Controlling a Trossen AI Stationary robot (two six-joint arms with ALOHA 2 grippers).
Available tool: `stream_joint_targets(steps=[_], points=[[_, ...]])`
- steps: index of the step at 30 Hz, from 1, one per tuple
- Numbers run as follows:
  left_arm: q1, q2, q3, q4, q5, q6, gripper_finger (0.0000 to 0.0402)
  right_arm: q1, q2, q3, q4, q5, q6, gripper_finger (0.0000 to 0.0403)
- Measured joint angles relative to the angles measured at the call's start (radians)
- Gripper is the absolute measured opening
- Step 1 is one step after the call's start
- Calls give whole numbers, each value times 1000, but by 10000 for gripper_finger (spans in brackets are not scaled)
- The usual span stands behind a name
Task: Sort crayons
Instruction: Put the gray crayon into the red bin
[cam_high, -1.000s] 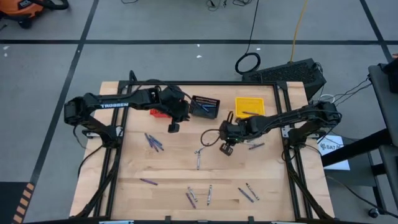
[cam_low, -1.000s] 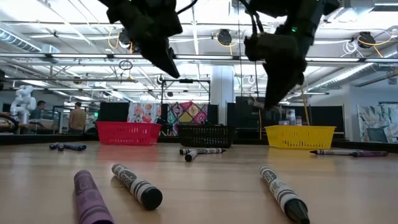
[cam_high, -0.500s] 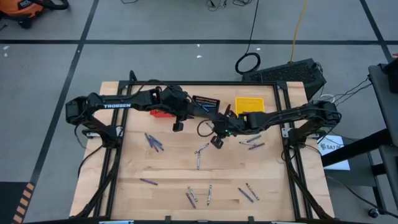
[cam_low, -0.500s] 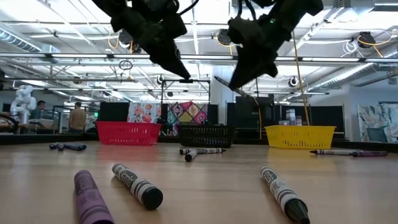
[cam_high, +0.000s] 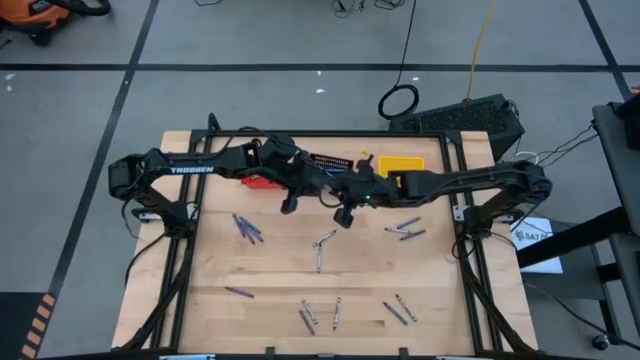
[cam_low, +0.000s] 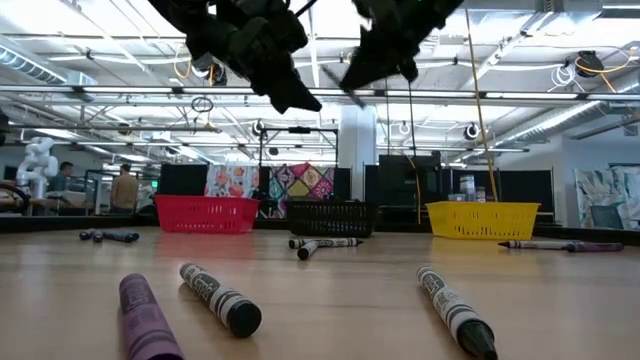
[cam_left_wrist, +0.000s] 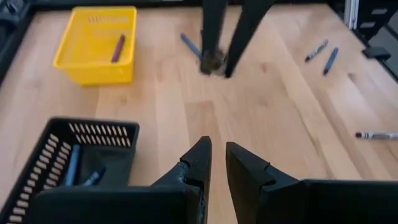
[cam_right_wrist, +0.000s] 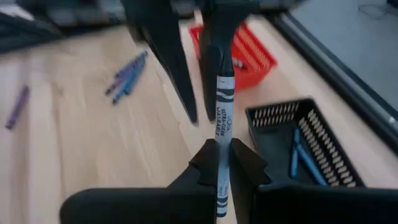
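My right gripper (cam_right_wrist: 219, 163) hangs high over the table's middle, just near of the black basket (cam_high: 330, 166), and is shut on a grey crayon (cam_right_wrist: 222, 106). My left gripper (cam_left_wrist: 217, 163) hovers close beside it toward the table's left, near the red basket (cam_high: 256, 182). A narrow gap shows between its fingers, with nothing in it. Several crayons lie flat on the wood, among them a blue cluster (cam_high: 247, 228), one in the middle (cam_high: 320, 246) and a purple one (cam_low: 145, 320). The black basket holds blue crayons (cam_right_wrist: 298, 155). My right gripper pinches the grey crayon between its two fingers at about mid-length (cam_right_wrist: 221, 138). The crayon lies along the fingers, and its dark tip (cam_right_wrist: 224, 70) sticks out well past the fingertips. It is lifted clear of the table and slants downward with the gripper.
The yellow basket (cam_left_wrist: 96, 43) stands at the far right with a maroon crayon in it. More crayons lie near the front edge (cam_high: 320, 316) and at the right (cam_high: 405, 228). The two grippers hang very close together, each one's fingers in the other's wrist view. People and shelves show far behind.
My right gripper has risen with the crayon and gone toward the table's left and far edge, to beside the black basket and my left gripper. It has tipped from pointing steeply down to a shallow slant. My left gripper has tipped nearer to level, hardly shifting.
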Motion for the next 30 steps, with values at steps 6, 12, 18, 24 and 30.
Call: stream_joint_targets(steps=[6,12,18,24,30], points=[[-10,0,0,72,-5,-16,52,17,-65,7,-45,4,-10,0],[-26,0,0,95,-120,-14,52,24,-108,8,-93,73,-9,0],[-26,0,8,99,-84,-40,62,29,-113,8,-119,81,-9,0],[-27,0,8,175,-77,-43,111,30,-113,8,-113,82,-9,0],[-45,0,9,273,-50,-119,127,30,-113,8,-95,81,-26,0]])
